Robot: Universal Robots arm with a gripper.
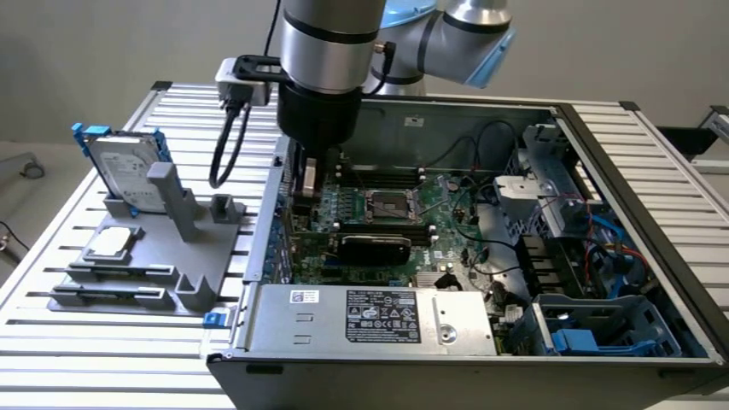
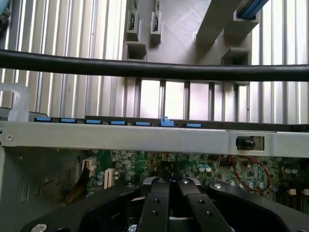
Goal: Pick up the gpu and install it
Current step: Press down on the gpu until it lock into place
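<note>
Exterior view: inside the open computer case (image 1: 592, 137), the gripper (image 1: 306, 192) stood low at the wall on the exterior view's left, over the motherboard (image 1: 393, 213); the gpu (image 1: 373, 248) lay seated just beside and below it.
Tabletop: a grey holder (image 1: 171, 256) carried the hard drive (image 1: 119, 171).
Wrist view: the gripper (image 2: 172, 186) had its fingers (image 2: 159, 203) pressed together, holding nothing, near the case rim (image 2: 145, 137).

Tool (image 2: 170, 186) fingers pressed together above the green motherboard (image 2: 212, 169).
</note>
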